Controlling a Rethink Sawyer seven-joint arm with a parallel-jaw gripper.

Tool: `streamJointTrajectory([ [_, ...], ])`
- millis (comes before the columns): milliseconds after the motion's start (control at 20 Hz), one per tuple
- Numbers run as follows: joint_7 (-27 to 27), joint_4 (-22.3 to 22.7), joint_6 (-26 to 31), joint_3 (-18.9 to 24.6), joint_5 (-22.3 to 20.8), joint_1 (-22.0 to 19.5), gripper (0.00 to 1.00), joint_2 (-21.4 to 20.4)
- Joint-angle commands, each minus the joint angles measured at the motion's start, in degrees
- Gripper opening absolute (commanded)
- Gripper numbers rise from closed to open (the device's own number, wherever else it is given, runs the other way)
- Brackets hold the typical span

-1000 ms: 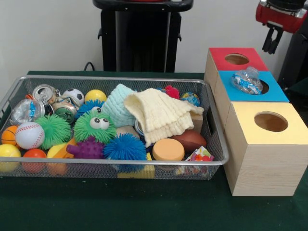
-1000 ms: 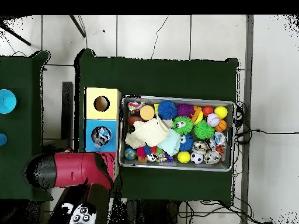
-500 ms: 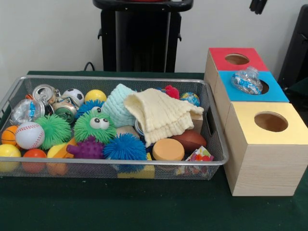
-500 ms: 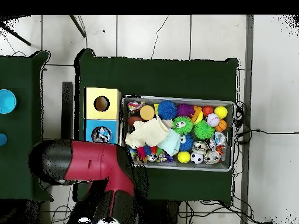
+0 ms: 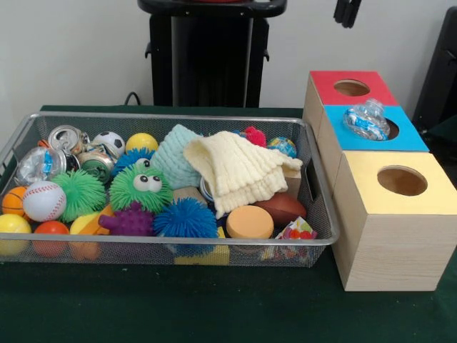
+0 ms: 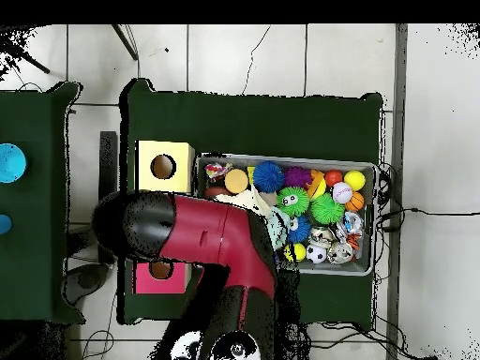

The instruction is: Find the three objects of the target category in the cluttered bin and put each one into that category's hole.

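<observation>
While the wire bin [image 5: 314,187] at the left sits packed with balls, crushed cans [image 5: 66,137], spiky toys and a cream knitted cloth [image 5: 239,171], the three boxes stand just beside it to the right. A crumpled plastic bottle [image 5: 365,119] rests over the blue box's hole [image 5: 391,129]. Only the gripper's [image 5: 347,12] dark tips show at the top edge; they are closed together.

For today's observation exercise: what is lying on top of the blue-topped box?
A crumpled clear plastic bottle with a blue label rests on the blue-topped box, sitting over its hole and covering most of it. Whatever is inside the box cannot be seen.
</observation>
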Motion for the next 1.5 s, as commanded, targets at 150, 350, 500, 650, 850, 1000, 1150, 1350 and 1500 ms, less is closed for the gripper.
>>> streamJointTrajectory([
  [150,4.10,-2.07,-3.66,2.79,-4.27,-1.99,0.00,6.29],
  [350,4.84,-1.34,-4.59,2.69,-3.97,-1.64,0.00,6.36],
  [500,6.67,-0.43,-3.76,2.01,-3.85,-0.26,0.00,5.36],
  [650,9.53,0.15,-2.58,1.00,-3.35,2.07,0.00,3.86],
  [850,6.97,0.31,-8.20,2.36,-3.00,-0.29,0.00,7.15],
  [1000,5.56,-0.02,-9.64,3.22,-2.62,-1.94,0.00,8.85],
  [1150,7.11,-0.14,-9.99,2.76,-2.61,-0.68,0.00,8.73],
  [1350,7.88,-2.34,-12.89,2.55,-3.30,0.16,0.00,10.75],
  [1500,5.26,-3.39,-17.28,4.67,-2.79,-2.05,0.00,14.02],
])
